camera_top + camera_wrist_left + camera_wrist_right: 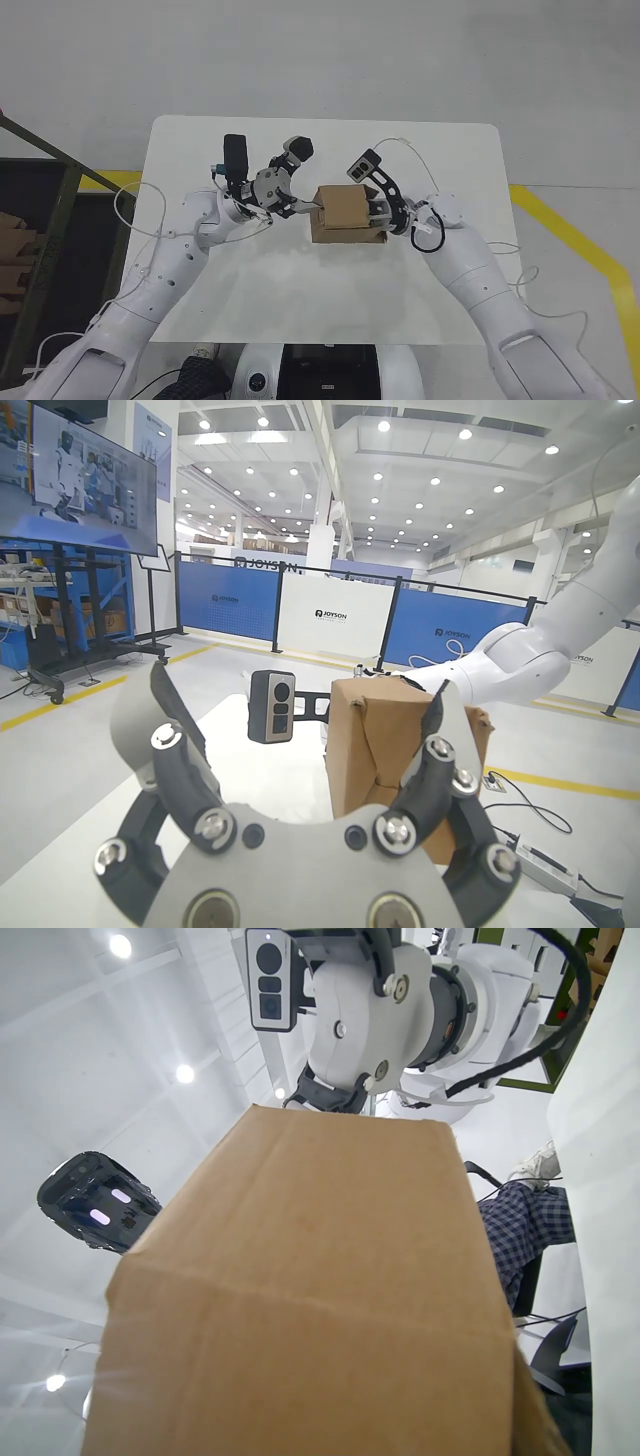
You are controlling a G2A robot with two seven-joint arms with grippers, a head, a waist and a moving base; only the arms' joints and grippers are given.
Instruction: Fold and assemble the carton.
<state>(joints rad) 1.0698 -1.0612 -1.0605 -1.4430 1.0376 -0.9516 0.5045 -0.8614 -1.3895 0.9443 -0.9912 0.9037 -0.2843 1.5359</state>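
Note:
The brown carton (345, 213) is a closed-up box shape at the middle of the white table (200, 150). My left gripper (297, 207) is at its left end, open, and in the left wrist view one fingertip (442, 705) rests against the carton (380, 740) while the other fingertip (162, 685) stands free. My right gripper (380, 212) is at the carton's right end and appears shut on it. Its fingers are hidden behind the carton (320, 1278) in the right wrist view. The end facing the left wrist camera shows folded flaps with a seam.
A dark rack (30, 230) holding cardboard stands beside the table's left edge. A white cable (128, 205) loops over the left side of the table. Bare table surface lies in front of and behind the carton.

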